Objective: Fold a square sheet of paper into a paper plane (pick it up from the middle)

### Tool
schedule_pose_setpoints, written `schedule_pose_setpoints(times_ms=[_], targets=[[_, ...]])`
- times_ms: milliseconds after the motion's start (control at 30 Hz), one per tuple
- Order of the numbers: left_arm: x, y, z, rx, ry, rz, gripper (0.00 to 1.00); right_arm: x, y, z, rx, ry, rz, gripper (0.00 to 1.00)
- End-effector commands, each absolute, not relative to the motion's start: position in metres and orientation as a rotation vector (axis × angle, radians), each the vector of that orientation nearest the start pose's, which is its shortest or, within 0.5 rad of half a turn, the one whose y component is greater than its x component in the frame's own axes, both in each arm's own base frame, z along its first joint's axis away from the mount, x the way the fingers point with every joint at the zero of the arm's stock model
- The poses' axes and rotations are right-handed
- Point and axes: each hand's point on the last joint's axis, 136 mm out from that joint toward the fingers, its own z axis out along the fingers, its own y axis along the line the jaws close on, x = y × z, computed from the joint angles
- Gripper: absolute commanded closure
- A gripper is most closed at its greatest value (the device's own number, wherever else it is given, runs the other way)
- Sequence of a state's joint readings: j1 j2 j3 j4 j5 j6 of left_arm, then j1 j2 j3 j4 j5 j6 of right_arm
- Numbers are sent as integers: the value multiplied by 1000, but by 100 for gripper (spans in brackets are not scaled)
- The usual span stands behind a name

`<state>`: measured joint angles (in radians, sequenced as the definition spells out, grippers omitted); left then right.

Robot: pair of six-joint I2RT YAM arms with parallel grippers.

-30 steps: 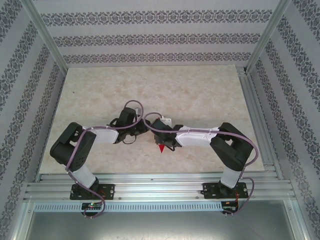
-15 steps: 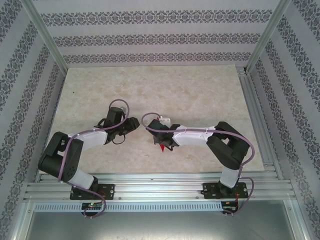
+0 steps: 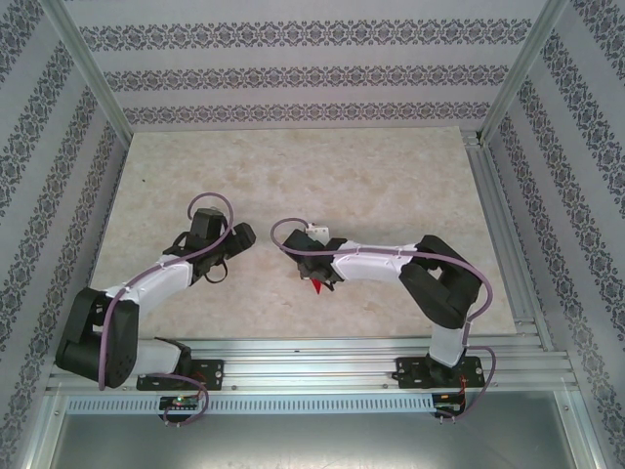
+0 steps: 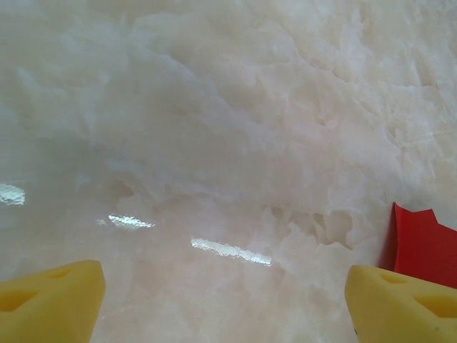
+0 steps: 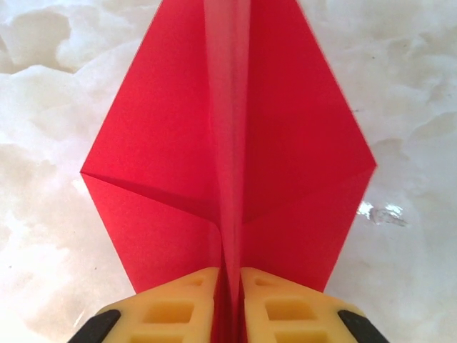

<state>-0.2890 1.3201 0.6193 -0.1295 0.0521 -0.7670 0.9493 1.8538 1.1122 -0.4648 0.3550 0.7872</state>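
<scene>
While my R hand (image 5: 230, 289) pinches the plane (image 5: 285, 157) at its keel, L hand (image 4: 225, 296) gapes empty; best squeeze lightly, w/o crumpling wings.

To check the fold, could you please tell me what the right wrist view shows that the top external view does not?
Right wrist: the paper plane in detail, with a centre ridge, flaps spread to both sides, and the right jaws shut on that ridge. Top external: the left arm standing apart from the paper. Both: the plane at the right jaws, over the pale table.
</scene>
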Motion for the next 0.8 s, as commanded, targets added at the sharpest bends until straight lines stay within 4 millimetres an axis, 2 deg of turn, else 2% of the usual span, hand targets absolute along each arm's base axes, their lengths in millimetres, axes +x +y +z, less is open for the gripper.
schedule_pose_setpoints(times_ms=[0, 233, 333, 467, 600, 767], targets=[[322, -95, 69, -568, 2432, -466, 11, 279, 293, 20, -133, 2643, 36, 83], [322, -95, 69, -562, 2435, -464, 9, 280, 300, 11, -142, 2659, 53, 81], [321, -94, 70, -538, 2444, -448, 8, 281, 301, 13, -147, 2654, 45, 85], [318, -86, 72, -515, 2455, -378, 3, 291, 297, 38, -149, 2594, 50, 91], [316, -78, 80, -509, 2432, -331, 0, 316, 288, 74, -131, 2513, 76, 92], [314, -74, 87, -499, 2418, -307, 0, 356, 276, 85, -111, 2479, 102, 92]])
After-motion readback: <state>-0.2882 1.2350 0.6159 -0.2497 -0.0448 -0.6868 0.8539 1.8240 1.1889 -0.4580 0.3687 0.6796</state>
